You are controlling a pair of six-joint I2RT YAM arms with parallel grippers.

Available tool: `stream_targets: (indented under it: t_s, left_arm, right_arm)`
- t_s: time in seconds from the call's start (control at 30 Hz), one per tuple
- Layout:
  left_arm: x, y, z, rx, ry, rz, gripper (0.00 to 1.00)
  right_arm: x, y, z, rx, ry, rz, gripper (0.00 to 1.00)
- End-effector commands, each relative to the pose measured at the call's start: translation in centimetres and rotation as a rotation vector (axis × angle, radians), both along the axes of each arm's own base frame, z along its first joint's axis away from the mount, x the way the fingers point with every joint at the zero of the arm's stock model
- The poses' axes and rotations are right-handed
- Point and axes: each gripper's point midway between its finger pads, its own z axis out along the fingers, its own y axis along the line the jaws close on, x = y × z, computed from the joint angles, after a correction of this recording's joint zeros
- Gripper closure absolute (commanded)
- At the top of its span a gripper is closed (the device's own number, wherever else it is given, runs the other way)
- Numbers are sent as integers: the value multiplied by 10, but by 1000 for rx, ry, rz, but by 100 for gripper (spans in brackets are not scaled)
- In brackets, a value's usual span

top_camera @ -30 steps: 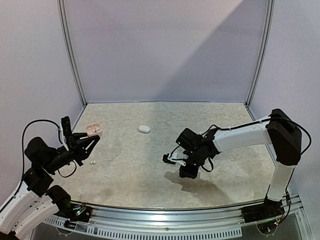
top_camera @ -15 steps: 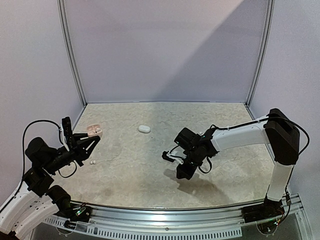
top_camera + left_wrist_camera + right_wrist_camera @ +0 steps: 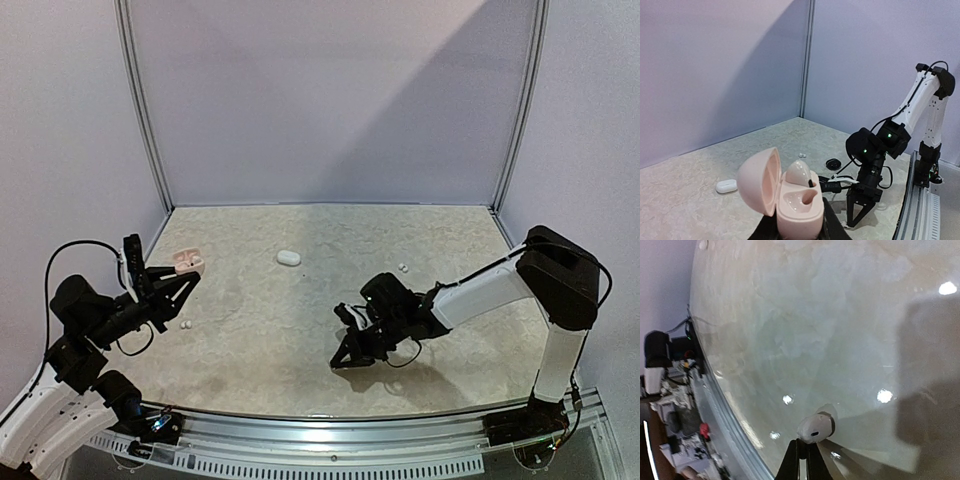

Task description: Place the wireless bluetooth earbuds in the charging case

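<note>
The right gripper (image 3: 801,452) is clenched, its tips pointing down at the table (image 3: 260,340) near the front edge. A white earbud (image 3: 815,428) lies right against those tips; I cannot tell whether it is pinched or only touched.

The left gripper (image 3: 796,229) grasps the pink case (image 3: 790,202) by its base and holds it above the table's left side. The case is open, and in the wrist view its lid tilts back to the left. One bud (image 3: 799,172) sits in the case's far socket, while the near socket (image 3: 804,196) is hollow.

On the table just below the left gripper lie two more earbuds (image 3: 184,324), also white. Farther back, near the middle, rests a white case (image 3: 289,257), shut. Another pair of earbuds lies behind the right arm (image 3: 480,290), well apart from both grippers.
</note>
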Motion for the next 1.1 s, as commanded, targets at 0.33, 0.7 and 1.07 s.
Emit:
stream_targets:
  t_s: [0.33, 0.7, 1.07]
  left_arm:
    - [-1, 5, 0, -5, -12, 17, 100]
    - [-2, 6, 1, -14, -16, 19, 100]
    - [-2, 6, 2, -16, -15, 18, 100]
  right_arm:
    - [30, -47, -17, 112, 271, -518, 100]
    - [22, -105, -47, 98, 352, -794, 91]
    - [8, -161, -64, -33, 332, -980, 80]
